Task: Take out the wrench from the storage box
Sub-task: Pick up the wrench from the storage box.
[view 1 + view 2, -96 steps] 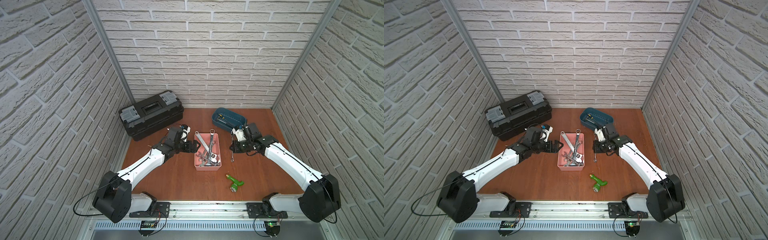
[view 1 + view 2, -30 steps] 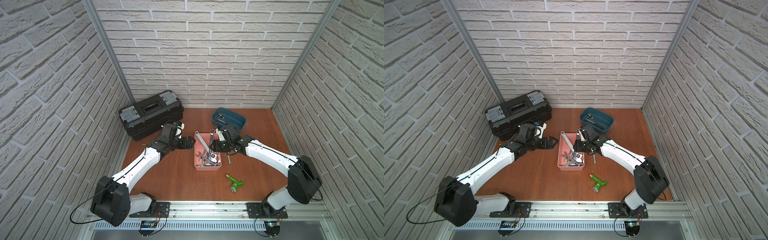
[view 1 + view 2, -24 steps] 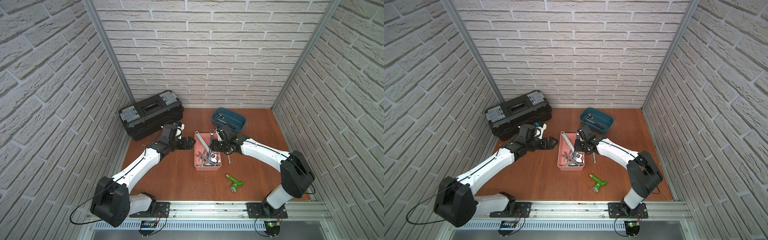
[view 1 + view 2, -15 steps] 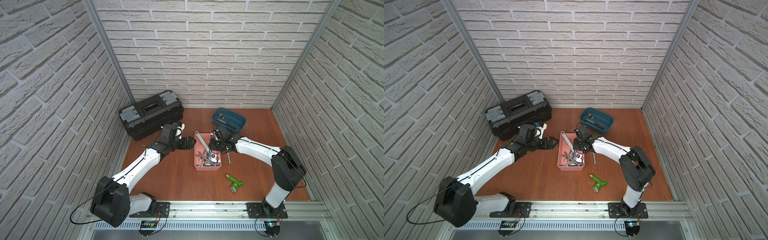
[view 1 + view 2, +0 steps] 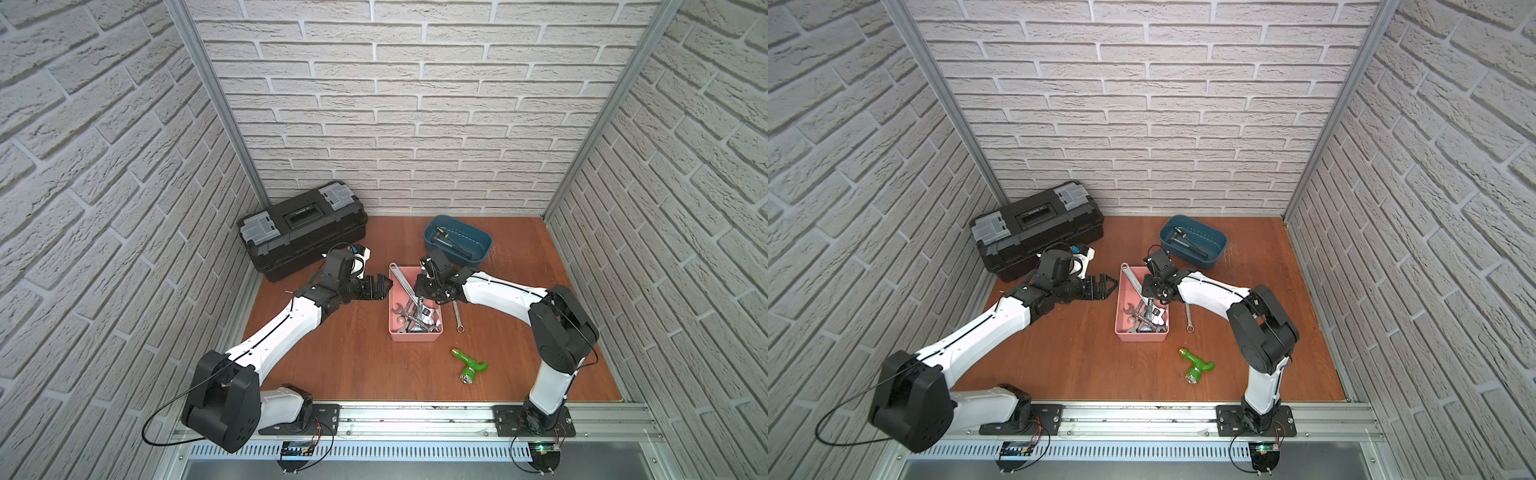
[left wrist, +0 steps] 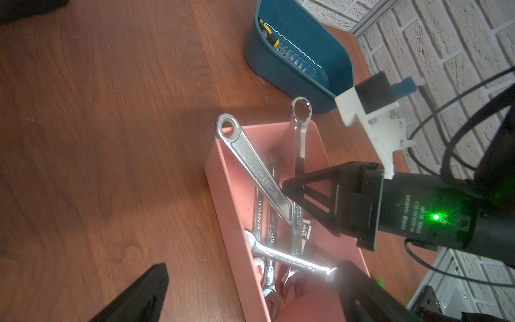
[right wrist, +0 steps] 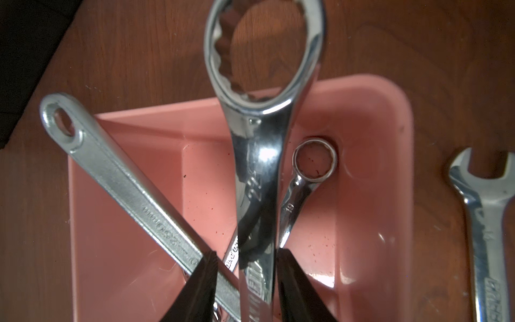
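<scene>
Right hand [image 7: 246, 253] straddles, part-open, the combination wrench [image 7: 257, 156], likely heavy, stiff, slick steel, so I'd clamp its mid-shank flats.

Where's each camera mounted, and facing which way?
Top views: high in front, looking down at the table and back wall; left arm, right arm whole.
Left wrist: beside the storage box, looking across it; shows left fingers, right gripper.
Right wrist: over the box, looking along the wrench; shows right fingers.
Wrist views share that wrench.

Left arm [image 5: 286, 328] and right arm [image 5: 498, 293] reach inward, nearly meeting; left gripper [image 5: 387, 286] fingers [image 6: 139, 295] spread wide, right gripper [image 7: 246, 259] fingers narrowly apart.
</scene>
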`<state>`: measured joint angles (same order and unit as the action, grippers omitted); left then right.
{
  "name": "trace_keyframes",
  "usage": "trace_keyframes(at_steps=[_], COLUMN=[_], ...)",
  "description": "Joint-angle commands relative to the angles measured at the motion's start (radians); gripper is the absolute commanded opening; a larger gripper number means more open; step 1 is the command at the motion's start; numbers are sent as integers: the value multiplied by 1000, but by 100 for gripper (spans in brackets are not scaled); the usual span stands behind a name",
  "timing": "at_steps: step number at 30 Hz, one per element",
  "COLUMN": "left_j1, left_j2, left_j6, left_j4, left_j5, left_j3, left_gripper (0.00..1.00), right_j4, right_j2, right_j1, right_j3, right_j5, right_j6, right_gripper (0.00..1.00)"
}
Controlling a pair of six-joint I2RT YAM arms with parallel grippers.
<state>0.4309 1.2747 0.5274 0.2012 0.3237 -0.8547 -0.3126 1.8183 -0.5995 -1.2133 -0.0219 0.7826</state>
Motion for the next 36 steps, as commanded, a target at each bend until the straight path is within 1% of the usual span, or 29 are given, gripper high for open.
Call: trace_keyframes(at_steps=[1, 5, 12, 15, 25, 32, 36], left_j1=[-5, -6, -6, -6, -6, -7, -6], left_j2=[6, 4, 11, 12, 28, 23, 23], left_j6=[-9, -9, -9, -9, -8, -9, -10], left_j4=[-47, -49, -55, -55, -60, -51, -45], left_j5=[19, 19, 20, 21, 30, 28, 29], left_j3=[20, 24, 26, 23, 14, 12, 4], left_gripper=[98, 98, 98, 98, 98, 98, 98], right_j4=[36, 56, 68, 63, 71, 69, 44], right_j2=[21, 9, -24, -51, -86, -102, -149], right_j1=[-5, -7, -12, -16, -22, -23, -26], right_j3=[-5, 3, 3, -5, 8, -10, -36], right_j5=[-1, 8, 9, 3, 13, 22, 28], right_j6=[25, 20, 6, -6, -11, -17, -31], right_gripper=[34, 23, 11, 8, 3, 3, 3])
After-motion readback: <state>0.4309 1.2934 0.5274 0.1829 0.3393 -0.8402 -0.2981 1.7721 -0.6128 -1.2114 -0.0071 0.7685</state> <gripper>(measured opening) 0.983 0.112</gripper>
